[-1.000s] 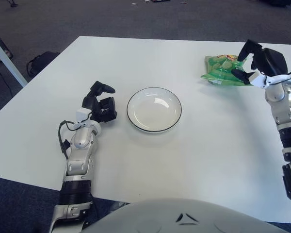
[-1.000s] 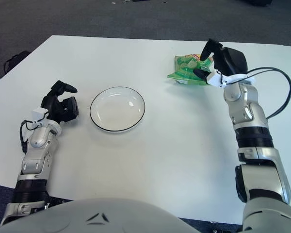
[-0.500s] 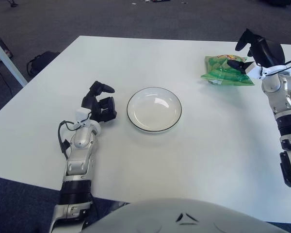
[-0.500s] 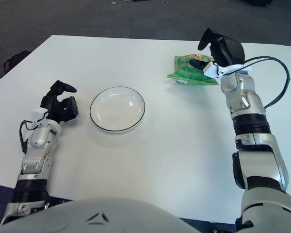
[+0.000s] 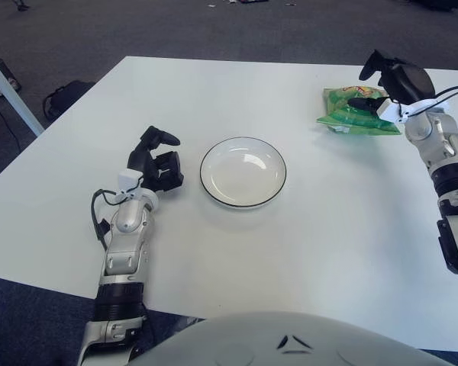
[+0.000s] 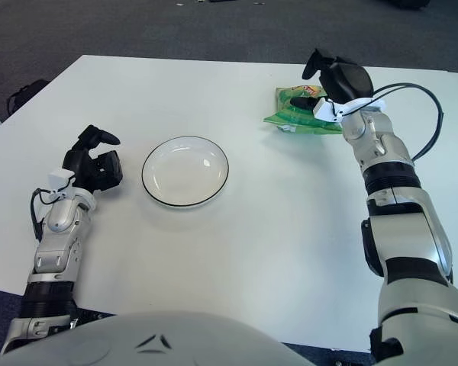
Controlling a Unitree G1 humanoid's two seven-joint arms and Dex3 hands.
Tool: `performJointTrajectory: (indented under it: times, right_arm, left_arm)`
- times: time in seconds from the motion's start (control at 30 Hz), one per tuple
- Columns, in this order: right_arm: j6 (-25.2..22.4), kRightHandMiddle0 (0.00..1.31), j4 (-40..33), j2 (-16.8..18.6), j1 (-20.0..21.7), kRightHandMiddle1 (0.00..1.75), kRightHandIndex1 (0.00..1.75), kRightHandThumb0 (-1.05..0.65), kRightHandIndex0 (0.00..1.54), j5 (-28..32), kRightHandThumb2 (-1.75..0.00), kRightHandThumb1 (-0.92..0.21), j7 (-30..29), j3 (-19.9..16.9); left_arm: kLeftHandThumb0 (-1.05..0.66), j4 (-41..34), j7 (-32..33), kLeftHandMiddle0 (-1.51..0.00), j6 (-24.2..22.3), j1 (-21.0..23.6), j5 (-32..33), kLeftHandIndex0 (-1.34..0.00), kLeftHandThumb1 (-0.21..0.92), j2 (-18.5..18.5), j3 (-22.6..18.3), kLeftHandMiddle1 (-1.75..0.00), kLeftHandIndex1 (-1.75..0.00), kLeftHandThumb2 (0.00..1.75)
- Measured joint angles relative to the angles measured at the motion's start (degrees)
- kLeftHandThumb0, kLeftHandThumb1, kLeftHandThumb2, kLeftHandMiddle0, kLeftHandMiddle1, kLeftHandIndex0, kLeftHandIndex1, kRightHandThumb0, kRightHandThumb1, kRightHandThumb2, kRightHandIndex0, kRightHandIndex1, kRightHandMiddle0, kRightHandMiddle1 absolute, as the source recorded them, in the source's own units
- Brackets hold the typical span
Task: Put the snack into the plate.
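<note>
- The snack bag (image 6: 296,109) is positioned flat on the table (image 6: 290,229), directly beneath the right hand (image 6: 326,78), its long axis left-right.
- The right hand's fingers (image 6: 299,102) are partly open, holding nothing.
- The left hand (image 6: 95,164) shows left of the plate (image 6: 185,171).

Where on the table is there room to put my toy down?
Bare table lies in front of the plate, and between the plate and the snack bag. Behind the plate is bare too. It is crowded at the bag, where the right hand is, and beside the left hand.
</note>
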State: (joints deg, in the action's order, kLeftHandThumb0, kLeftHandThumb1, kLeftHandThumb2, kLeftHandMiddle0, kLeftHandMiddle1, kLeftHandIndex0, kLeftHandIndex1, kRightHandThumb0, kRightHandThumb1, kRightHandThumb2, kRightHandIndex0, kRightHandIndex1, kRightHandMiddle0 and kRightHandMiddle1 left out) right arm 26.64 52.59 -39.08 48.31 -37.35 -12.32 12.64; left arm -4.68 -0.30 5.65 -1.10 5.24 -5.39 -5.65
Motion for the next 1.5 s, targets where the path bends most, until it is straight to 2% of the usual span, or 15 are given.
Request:
performJointTrajectory:
  times: [0.2, 0.27, 0.4, 0.57, 0.77, 1.0, 1.27, 1.5]
  right_arm:
    - [2.7, 0.0, 4.6, 0.0, 1.7, 1.26, 0.91, -0.96, 0.15, 0.1, -0.6, -0.92, 0.7, 1.7]
    - [3.6, 0.0, 5.9, 0.0, 2.3, 1.12, 0.71, -0.97, 0.12, 0.3, -0.62, -0.92, 1.8, 2.1]
    - [5.4, 0.0, 8.0, 0.1, 2.9, 0.9, 0.47, -0.98, 0.09, 1.3, -0.65, -0.92, 4.9, 2.4]
    - [5.7, 0.0, 10.1, 0.6, 3.0, 0.64, 0.29, -0.99, 0.07, 5.2, -0.67, -0.92, 12.2, 1.8]
    - [4.3, 0.0, 11.2, 1.2, 3.0, 0.34, 0.17, -0.97, 0.06, 11.1, -0.71, -0.92, 22.7, -0.1]
    - [3.3, 0.0, 13.0, 1.9, 3.0, 0.11, 0.09, -0.98, 0.01, 13.9, -0.81, -0.92, 30.4, -0.5]
    - [1.8, 0.0, 13.8, 2.0, 3.2, 0.07, 0.06, -0.98, 0.0, 15.8, -0.86, -0.92, 36.3, -0.6]
    - [0.6, 0.0, 14.7, 2.0, 3.7, 0.08, 0.05, -0.96, 0.0, 16.3, -0.88, -0.92, 37.5, -0.5]
  left_arm:
    - [-0.46, 0.0, 0.0, -1.26, 0.2, 0.0, 0.0, -0.56, 0.39, 0.0, 0.0, -1.75, -1.75, 1.23]
    - [-0.46, 0.0, 0.0, -1.26, 0.3, 0.0, 0.0, -0.56, 0.38, 0.0, 0.0, -1.75, -1.75, 1.23]
    - [-0.46, 0.0, 0.0, -1.26, 0.8, 0.0, 0.0, -0.56, 0.38, 0.0, 0.0, -1.75, -1.75, 1.24]
    - [-0.46, 0.0, 0.1, -1.27, 0.9, 0.0, -0.5, -0.56, 0.38, 0.0, 0.0, -1.75, -1.75, 1.24]
    - [-0.46, -0.1, 0.7, -1.27, 0.9, 0.0, -1.8, -0.57, 0.37, 0.0, 0.0, -1.75, -1.75, 1.24]
    - [-0.46, -0.8, 1.2, -1.27, 0.9, -0.4, -2.5, -0.56, 0.38, 0.0, 0.0, -1.75, -1.75, 1.23]
    - [-0.44, -1.6, 1.8, -1.27, 0.5, -0.9, -2.4, -0.52, 0.43, 0.0, -0.2, -1.75, -1.75, 1.18]
    - [-0.44, -1.9, 2.8, -1.27, -0.4, -1.0, -2.4, -0.52, 0.44, 0.2, -0.6, -1.75, -1.75, 1.16]
